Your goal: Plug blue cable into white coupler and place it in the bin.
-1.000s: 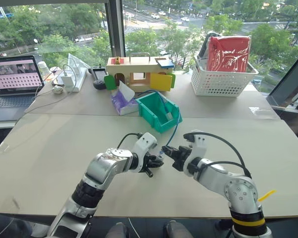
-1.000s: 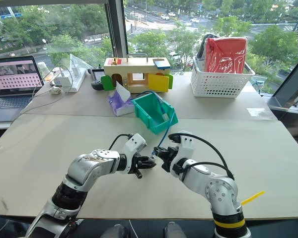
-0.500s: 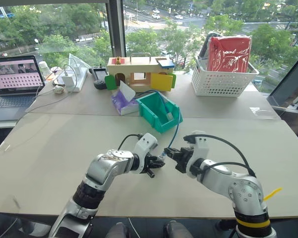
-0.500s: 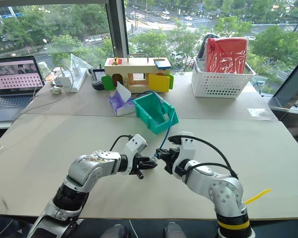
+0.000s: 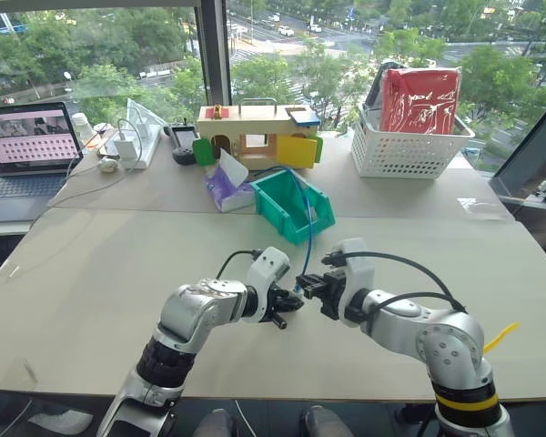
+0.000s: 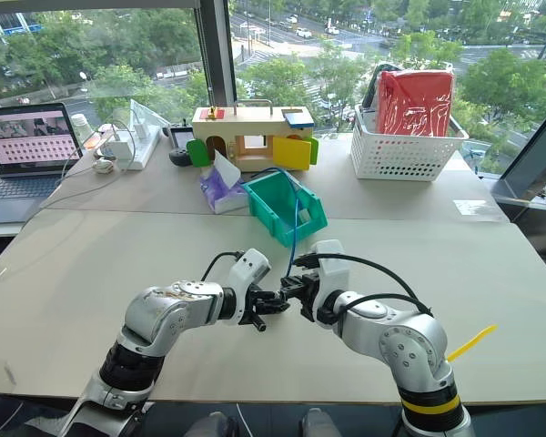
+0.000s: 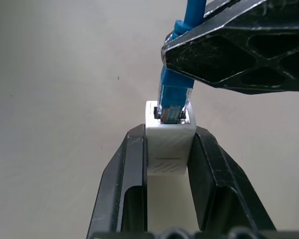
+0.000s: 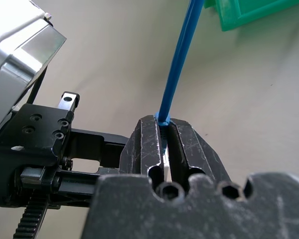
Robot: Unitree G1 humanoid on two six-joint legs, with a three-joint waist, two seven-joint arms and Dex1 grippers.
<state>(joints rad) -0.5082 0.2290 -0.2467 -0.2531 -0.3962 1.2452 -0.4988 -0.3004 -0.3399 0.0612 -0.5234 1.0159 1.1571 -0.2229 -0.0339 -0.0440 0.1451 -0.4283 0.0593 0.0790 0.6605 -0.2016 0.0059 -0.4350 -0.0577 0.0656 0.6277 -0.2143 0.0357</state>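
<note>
1. left gripper (image 7: pixel 169 149): jaws closed narrow on the white coupler (image 7: pixel 168 147), block pinched between both fingers, socket end facing away from the wrist.
2. right gripper (image 8: pixel 163 137): jaws fully pinched on the blue cable (image 8: pixel 182 55) right behind its plug.
3. Blue plug tip sits in the coupler's socket mouth in the left wrist view; how deep it is seated, can't tell.
4. Both grippers meet tip to tip above the near worktop (image 5: pixel 91 273), front centre, held clear of the surface.
5. Cable rises from the right jaws and runs up toward the bin (image 5: pixel 287 205); its far end reaches the bin area, whether inside or just over the rim, can't tell.
6. bin: teal, on the worktop just behind the grippers, cut-down front facing them. Contents unclear apart from the cable near it.
7. white lattice basket (image 5: pixel 405 150): far right of the worktop, holds a red packet (image 5: pixel 420 96) standing upright, with something dark behind it.
8. Wooden toy house (image 5: pixel 255 132) behind the bin, purple tissue pack (image 5: pixel 223 187) just beside the bin's left side, laptop (image 5: pixel 27 146) at far left.
</note>
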